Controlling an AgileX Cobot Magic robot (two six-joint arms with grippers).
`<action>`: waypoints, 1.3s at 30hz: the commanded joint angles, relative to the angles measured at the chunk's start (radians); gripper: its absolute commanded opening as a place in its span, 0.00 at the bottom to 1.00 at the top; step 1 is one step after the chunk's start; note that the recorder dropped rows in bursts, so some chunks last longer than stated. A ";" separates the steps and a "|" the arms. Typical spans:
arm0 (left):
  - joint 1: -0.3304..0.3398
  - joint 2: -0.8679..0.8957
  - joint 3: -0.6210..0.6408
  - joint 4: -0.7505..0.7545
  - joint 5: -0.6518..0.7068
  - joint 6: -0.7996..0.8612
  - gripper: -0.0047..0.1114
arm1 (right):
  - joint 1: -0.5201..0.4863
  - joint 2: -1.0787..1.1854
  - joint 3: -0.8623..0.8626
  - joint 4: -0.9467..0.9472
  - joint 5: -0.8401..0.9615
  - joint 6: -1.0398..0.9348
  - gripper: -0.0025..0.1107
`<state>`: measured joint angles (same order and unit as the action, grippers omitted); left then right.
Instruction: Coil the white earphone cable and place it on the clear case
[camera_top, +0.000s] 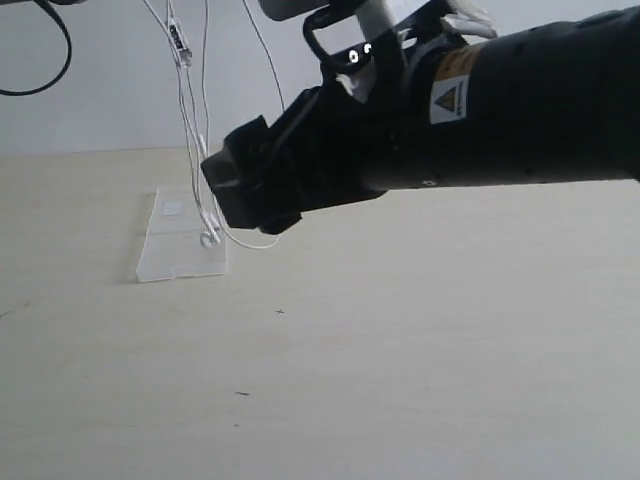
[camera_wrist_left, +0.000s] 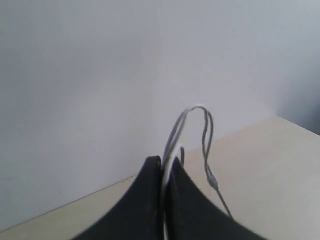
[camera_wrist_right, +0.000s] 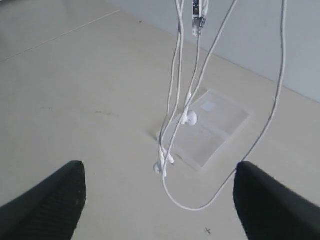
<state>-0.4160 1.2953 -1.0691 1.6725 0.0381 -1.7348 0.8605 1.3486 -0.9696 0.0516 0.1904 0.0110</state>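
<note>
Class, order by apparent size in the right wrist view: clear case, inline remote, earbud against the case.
1. clear case
2. inline remote and earbud: too alike to rank; the edge crops the remote.

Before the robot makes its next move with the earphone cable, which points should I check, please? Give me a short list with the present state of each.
1. Left gripper jaws shut on the white earphone cable: ok.
2. Right gripper jaws open and empty: ok.
3. Cable coiled: not ok, it hangs in long loose loops.
4. Earbuds hanging low near the clear case: ok.
5. Earbuds touching the case: cannot tell.
</note>
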 joint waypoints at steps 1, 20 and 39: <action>-0.002 -0.003 -0.009 -0.008 0.066 0.001 0.04 | 0.001 0.052 0.005 -0.017 -0.144 -0.011 0.71; -0.002 -0.017 0.001 0.007 0.084 0.004 0.04 | 0.001 0.175 0.005 -0.025 -0.383 -0.011 0.86; -0.002 -0.112 0.069 0.004 0.039 0.002 0.04 | -0.001 0.257 0.005 0.158 -0.591 -0.142 0.86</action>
<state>-0.4160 1.1900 -1.0039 1.6765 0.0878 -1.7328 0.8605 1.5942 -0.9696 0.2087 -0.3421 -0.1231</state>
